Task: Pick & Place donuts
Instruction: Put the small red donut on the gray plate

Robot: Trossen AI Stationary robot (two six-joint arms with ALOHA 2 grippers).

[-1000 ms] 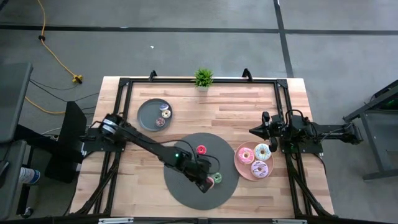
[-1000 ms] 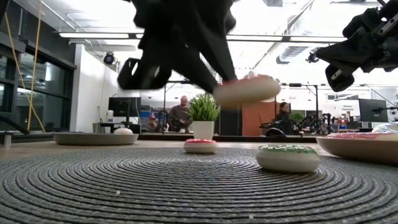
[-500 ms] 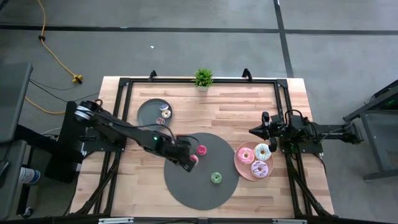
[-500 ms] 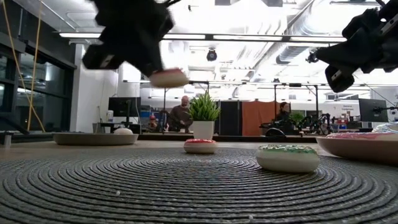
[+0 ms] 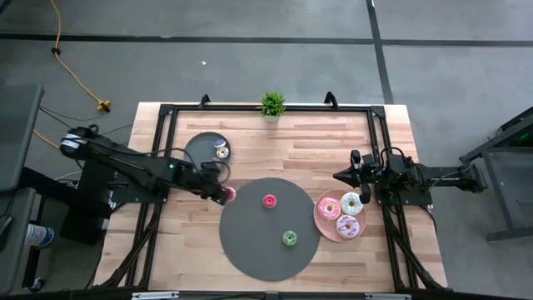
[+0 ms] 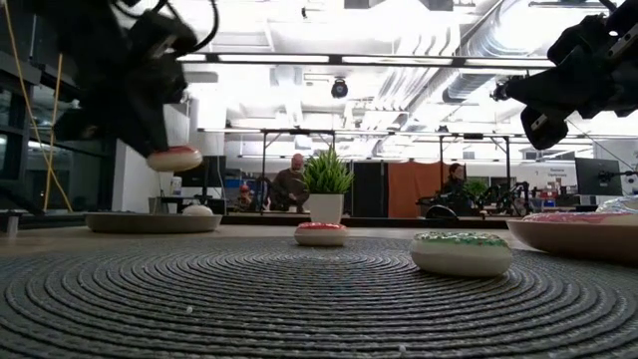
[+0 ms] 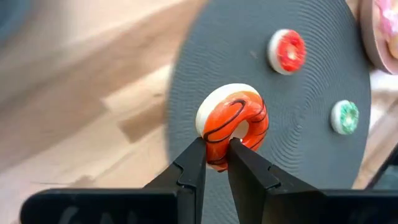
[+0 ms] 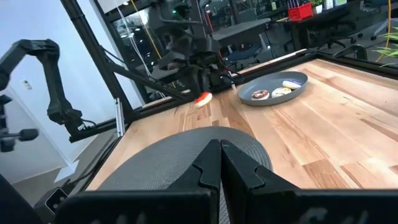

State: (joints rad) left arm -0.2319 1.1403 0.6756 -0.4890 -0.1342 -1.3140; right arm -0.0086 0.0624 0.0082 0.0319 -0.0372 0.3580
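gripping a red donut [image 7: 233,124], left tool [image 7: 216,163] hangs above the table; right tool [image 8: 219,163] closed.

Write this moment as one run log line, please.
left gripper: shut on orange donut, in air near dark grey plate | right gripper: shut, idle beside pink plate

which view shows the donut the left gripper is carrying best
The left wrist view: the orange-glazed donut fills mid-frame, pinched in the left gripper. High, low and right wrist views show only a small blob.
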